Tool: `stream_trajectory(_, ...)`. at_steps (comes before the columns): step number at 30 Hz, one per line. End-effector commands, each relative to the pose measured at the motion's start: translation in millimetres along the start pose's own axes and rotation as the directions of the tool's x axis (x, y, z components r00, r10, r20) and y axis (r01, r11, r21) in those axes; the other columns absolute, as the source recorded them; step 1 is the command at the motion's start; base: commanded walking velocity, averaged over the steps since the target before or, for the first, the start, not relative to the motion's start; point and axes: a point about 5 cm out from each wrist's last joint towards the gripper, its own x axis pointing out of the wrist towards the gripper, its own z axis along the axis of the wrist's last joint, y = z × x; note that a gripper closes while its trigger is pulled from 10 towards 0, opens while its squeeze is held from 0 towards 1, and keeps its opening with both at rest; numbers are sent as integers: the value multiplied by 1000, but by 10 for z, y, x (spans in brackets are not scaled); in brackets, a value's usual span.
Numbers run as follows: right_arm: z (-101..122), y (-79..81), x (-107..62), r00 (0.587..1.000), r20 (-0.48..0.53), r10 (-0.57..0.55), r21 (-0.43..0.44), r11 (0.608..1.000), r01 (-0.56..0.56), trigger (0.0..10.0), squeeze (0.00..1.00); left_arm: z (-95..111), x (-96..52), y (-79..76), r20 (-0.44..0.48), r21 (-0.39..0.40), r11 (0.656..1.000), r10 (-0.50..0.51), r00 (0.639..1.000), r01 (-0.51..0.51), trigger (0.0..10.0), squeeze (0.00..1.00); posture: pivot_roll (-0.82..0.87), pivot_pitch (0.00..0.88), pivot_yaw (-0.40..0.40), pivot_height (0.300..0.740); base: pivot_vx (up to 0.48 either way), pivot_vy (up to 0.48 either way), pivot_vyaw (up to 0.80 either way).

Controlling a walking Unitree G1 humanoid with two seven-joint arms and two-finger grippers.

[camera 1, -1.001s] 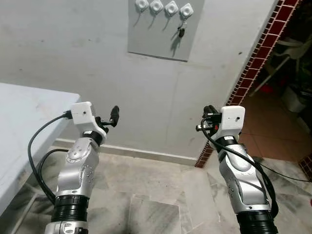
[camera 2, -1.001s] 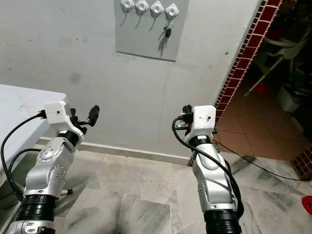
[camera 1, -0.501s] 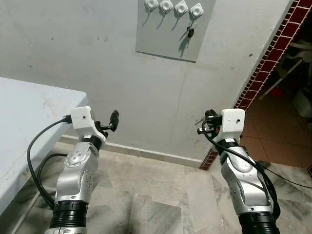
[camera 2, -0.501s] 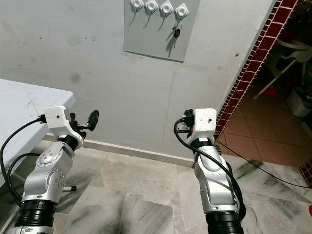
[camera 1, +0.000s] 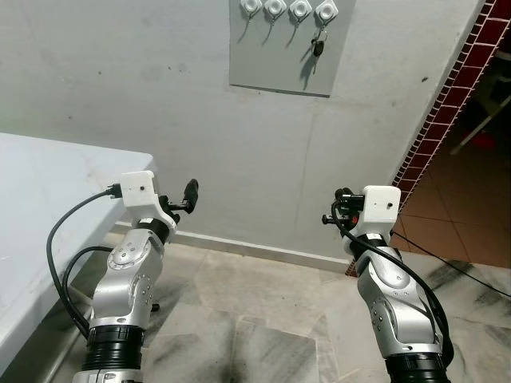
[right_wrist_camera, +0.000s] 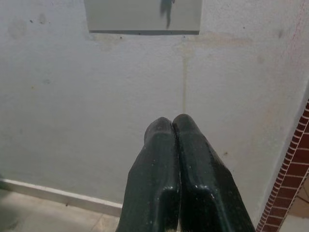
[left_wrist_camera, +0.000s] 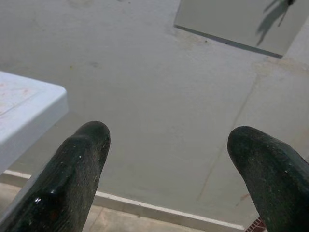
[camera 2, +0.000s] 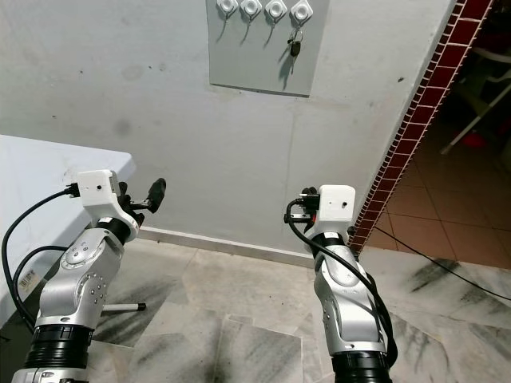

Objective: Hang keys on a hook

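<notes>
Keys (camera 1: 318, 46) stay hooked, seemingly; left fingers (left_wrist_camera: 77, 164) stay wide, right fingers (right_wrist_camera: 164, 159) pressed together.

Grey board (camera 1: 281, 56), white hooks (camera 1: 288, 9), red-tiled pillar (camera 1: 435, 128), marbled floor (camera 1: 263, 295).

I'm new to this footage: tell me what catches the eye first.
High on the wall, a grey board carries four white hooks, with keys hanging from the rightmost. Below, the left gripper is open and the right gripper shut, both pointing at the wall. A red brick edge runs down the right.
</notes>
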Motion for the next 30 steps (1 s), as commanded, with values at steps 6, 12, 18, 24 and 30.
stream_trajectory(6,83,6,-28,999,49,-1,-15,1000,2,10000,0,72,8,-59,7,5,999,-53,999,53,10000,0,-37,0,15,740,0,0,0)
stream_trajectory(12,124,20,-37,997,75,4,-14,1000,-3,10000,0,81,-6,-71,13,4,997,-73,997,73,10000,0,-40,0,12,740,0,0,0)
stream_trajectory(18,140,38,-35,996,82,19,-16,1000,-18,10000,0,97,-25,-78,29,6,996,-84,996,84,10000,0,-35,0,5,740,264,0,0)
stream_trajectory(24,146,61,-30,996,87,27,-12,1000,-26,10000,0,103,-37,-71,29,19,996,-86,996,85,10000,0,-31,0,5,740,367,0,0)
stream_trajectory(30,144,84,-29,996,88,34,-10,999,-33,10000,0,109,-40,-80,30,25,996,-90,996,89,10000,0,-28,0,5,740,480,0,0)
